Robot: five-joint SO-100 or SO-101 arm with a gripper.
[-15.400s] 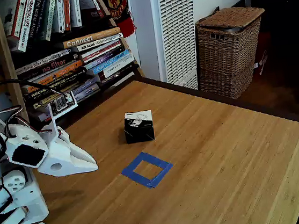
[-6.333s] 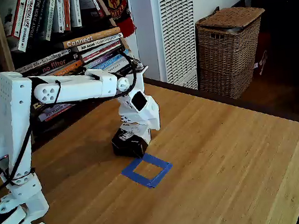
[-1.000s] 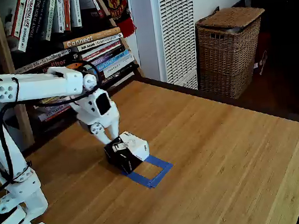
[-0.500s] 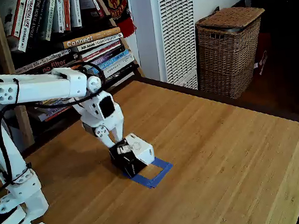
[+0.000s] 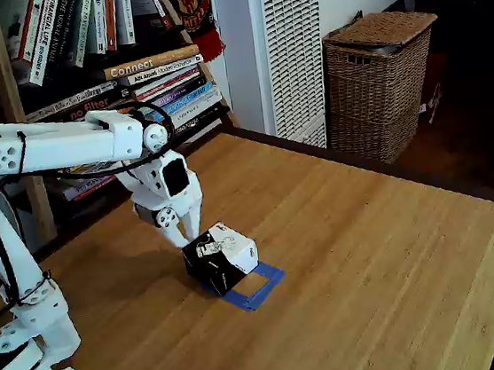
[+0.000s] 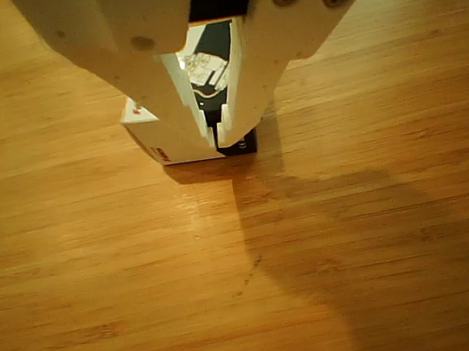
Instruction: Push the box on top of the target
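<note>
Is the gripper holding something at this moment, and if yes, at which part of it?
Nothing is held. The gripper has its fingertips nearly together, with nothing between them, against the far left side of the box, pushing it onto the target.

- My fixed view stands off the table's near corner, raised, looking down and across the wooden table [image 5: 371,251] toward the bookshelf [image 5: 100,68] and wicker basket [image 5: 380,80].
- My other view sits very close over the tabletop [image 6: 102,290], looking down past the gripper [image 6: 215,139].
- Both views share the box [image 5: 221,255] beside the gripper [image 5: 191,238].
</note>
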